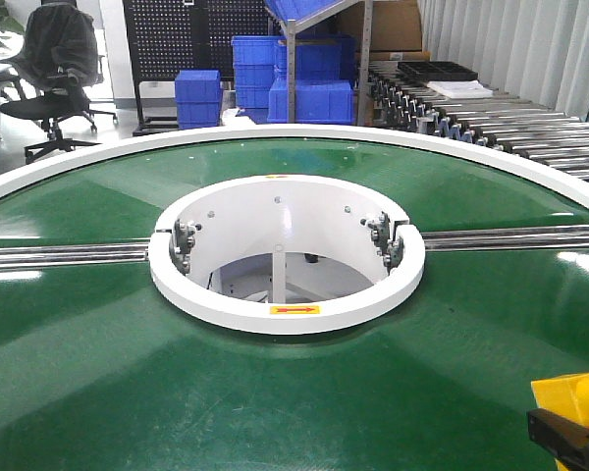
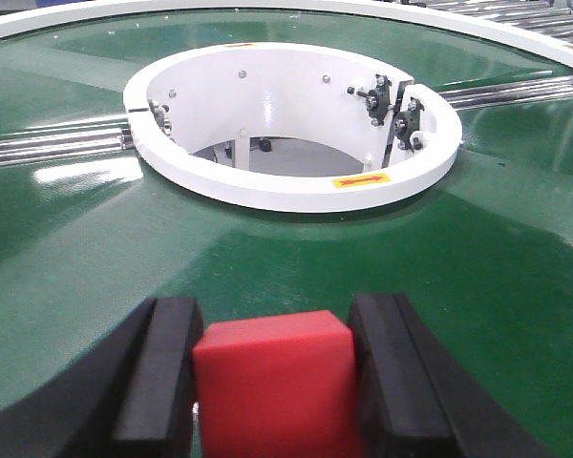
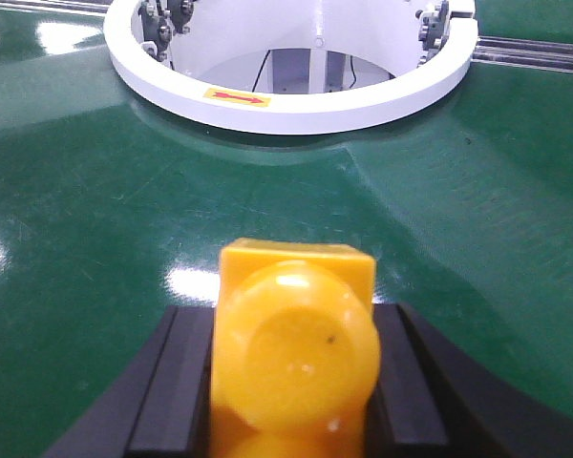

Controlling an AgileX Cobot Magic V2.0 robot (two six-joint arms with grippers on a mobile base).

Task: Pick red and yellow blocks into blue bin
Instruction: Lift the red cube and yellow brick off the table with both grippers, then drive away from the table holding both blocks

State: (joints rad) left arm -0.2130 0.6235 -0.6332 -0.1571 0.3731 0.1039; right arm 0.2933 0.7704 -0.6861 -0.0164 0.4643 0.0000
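My left gripper (image 2: pixel 277 329) is shut on the red cube (image 2: pixel 272 391); its two black fingers (image 2: pixel 167 372) press the cube's sides above the green surface. In the right wrist view, my right gripper (image 3: pixel 294 324) is shut on the yellow brick (image 3: pixel 296 353), whose round stud faces the camera. The front view shows the yellow brick (image 1: pixel 572 392) at the bottom right corner, with a black part of the right gripper (image 1: pixel 567 437) below it. The left gripper is outside the front view. The blue bin is out of view.
A white ring (image 1: pixel 285 316) surrounds an open well in the middle of the round green table (image 1: pixel 128 373). Metal rails (image 1: pixel 59 255) run out from it left and right. Behind stand stacked ribbed blue crates (image 1: pixel 198 98), a roller conveyor (image 1: pixel 510 128) and an office chair (image 1: pixel 54 69).
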